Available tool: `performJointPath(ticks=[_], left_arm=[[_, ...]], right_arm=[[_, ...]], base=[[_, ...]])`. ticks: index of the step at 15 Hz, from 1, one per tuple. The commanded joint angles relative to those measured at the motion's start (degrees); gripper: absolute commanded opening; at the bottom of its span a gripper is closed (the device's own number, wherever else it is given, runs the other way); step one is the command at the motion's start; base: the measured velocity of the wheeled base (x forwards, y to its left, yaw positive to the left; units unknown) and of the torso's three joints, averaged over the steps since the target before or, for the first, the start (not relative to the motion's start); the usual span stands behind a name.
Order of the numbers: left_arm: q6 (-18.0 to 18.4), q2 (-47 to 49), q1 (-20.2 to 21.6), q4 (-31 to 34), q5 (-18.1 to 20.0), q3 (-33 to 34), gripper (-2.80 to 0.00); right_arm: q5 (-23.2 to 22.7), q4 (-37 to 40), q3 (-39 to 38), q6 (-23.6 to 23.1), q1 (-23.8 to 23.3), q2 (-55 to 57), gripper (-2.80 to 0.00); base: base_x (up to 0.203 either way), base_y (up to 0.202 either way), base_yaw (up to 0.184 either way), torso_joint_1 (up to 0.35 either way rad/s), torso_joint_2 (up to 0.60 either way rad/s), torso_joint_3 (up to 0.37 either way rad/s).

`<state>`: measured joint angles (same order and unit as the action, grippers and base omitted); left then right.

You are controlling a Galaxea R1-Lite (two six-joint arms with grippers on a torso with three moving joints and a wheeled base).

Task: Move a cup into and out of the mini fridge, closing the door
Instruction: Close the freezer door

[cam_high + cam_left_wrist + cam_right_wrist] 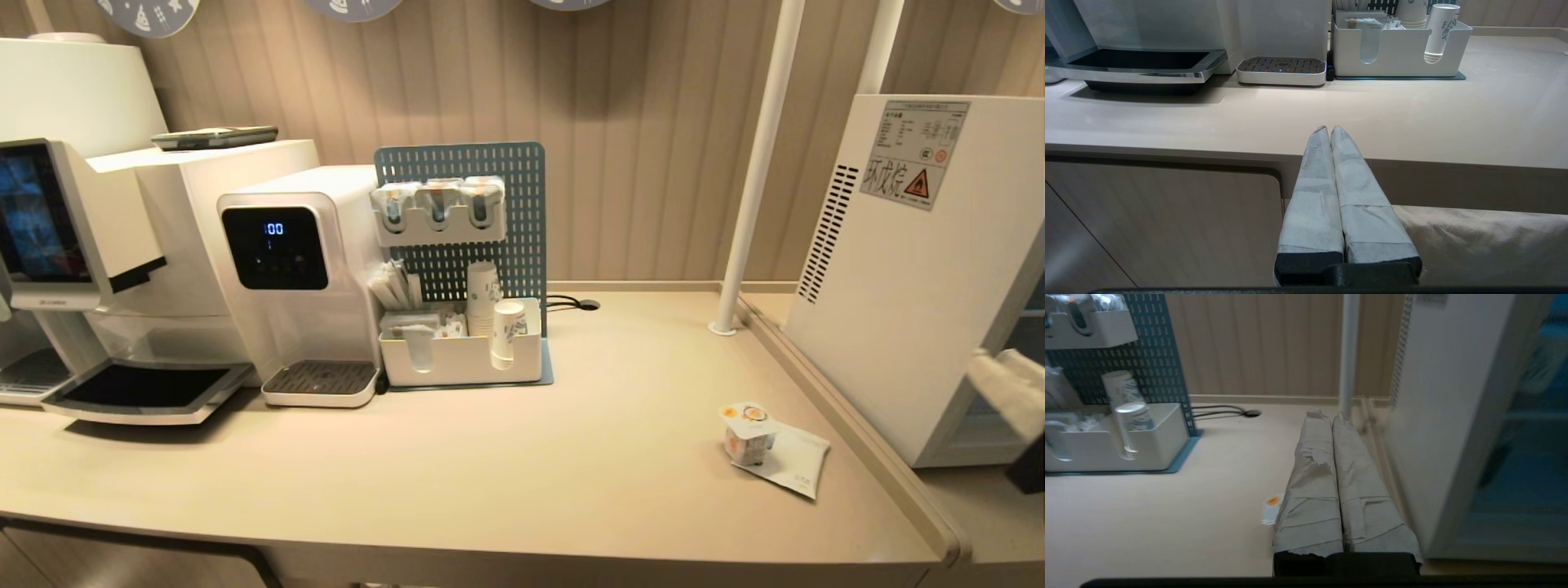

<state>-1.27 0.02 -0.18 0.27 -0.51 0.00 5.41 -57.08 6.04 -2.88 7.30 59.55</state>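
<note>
The cup [748, 433], tiny and white with a yellow-orange foil lid, stands on a white sachet [796, 465] on the counter's right part. Right of it stands the mini fridge [914, 269], its vented side and warning sticker facing me. Its door [1527, 457] shows bluish glass and looks flush with the body. My right gripper [1329, 415] hovers shut and empty in front of the fridge's front corner, at the picture's right edge in the head view [984, 367]. The cup [1271, 504] peeks out beside one finger. My left gripper [1329, 129] is parked shut at the counter's front edge.
A coffee machine [73, 245] and a water dispenser [302, 278] fill the counter's left. A white organizer with paper cups [461, 351] sits before a blue pegboard [490, 220]. A white pole [755, 171] and a raised counter rim [816, 384] separate the fridge's shelf.
</note>
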Motion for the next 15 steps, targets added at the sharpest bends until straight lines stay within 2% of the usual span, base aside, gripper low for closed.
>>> performJointPath(ticks=[1, 2, 3, 4, 5, 7, 9, 11, 12, 13, 15], left_arm=[[0.0, 0.0, 0.0, 0.0, 0.0, 0.2, -2.8], [0.0, 0.0, 0.0, 0.0, 0.0, 0.2, -2.8], [0.0, 0.0, 0.0, 0.0, 0.0, 0.2, -2.8], [0.0, 0.0, 0.0, 0.0, 0.0, 0.1, -2.8], [0.0, 0.0, 0.0, 0.0, 0.0, 0.2, -2.8], [0.0, 0.0, 0.0, 0.0, 0.0, 0.2, -2.8], [-0.1, 0.0, 0.0, 0.0, 0.0, 0.1, -2.8], [-0.1, 0.0, 0.0, 0.0, 0.0, 0.2, -2.8], [-0.1, 0.0, 0.0, 0.0, 0.0, 0.1, -2.8], [-0.1, 0.0, 0.0, 0.0, 0.0, 0.1, -2.8], [-0.1, 0.0, 0.0, 0.0, 0.0, 0.1, -2.8]], right_arm=[[1.6, 36.2, 11.4, 0.3, -0.2, -26.7, -2.8], [2.6, 52.1, 19.6, 1.1, -0.5, -33.0, -2.8], [3.7, 64.1, 25.8, 2.2, -1.6, -37.7, -2.8], [4.6, 72.7, 30.0, 2.9, -3.6, -41.2, -2.8], [5.6, 76.5, 31.8, 3.4, -5.3, -43.1, -2.8], [5.7, 76.4, 28.6, 3.7, -6.7, -49.6, -2.8], [2.1, 72.8, 17.2, 1.7, -7.1, -57.3, -2.8], [-0.6, 60.7, 2.4, -0.6, -7.3, -59.0, -2.8], [-1.8, 57.1, -2.9, -1.4, -7.3, -59.2, -2.8], [-3.2, 56.7, -6.3, -1.9, -7.4, -59.3, -2.8], [-5.7, 58.8, -6.1, -1.1, -7.4, -59.5, -2.8]], base=[[0.0, 0.0, 0.0, 0.0, 0.0, 0.0], [0.0, 0.0, 0.0, 0.0, 0.0, 0.0], [0.0, 0.0, 0.0, 0.0, 0.0, 0.0], [0.0, 0.0, 0.0, 0.0, 0.0, 0.0], [0.0, 0.0, 0.0, 0.0, 0.0, 0.0], [0.0, 0.0, 0.0, 0.0, 0.0, 0.0], [0.0, 0.0, 0.0, 0.0, 0.0, 0.0], [0.0, 0.0, 0.0, 0.0, 0.0, 0.0], [0.0, 0.0, 0.0, 0.0, 0.0, 0.0], [0.0, 0.0, 0.0, 0.0, 0.0, 0.0], [0.0, 0.0, 0.0, 0.0, 0.0, 0.0]])
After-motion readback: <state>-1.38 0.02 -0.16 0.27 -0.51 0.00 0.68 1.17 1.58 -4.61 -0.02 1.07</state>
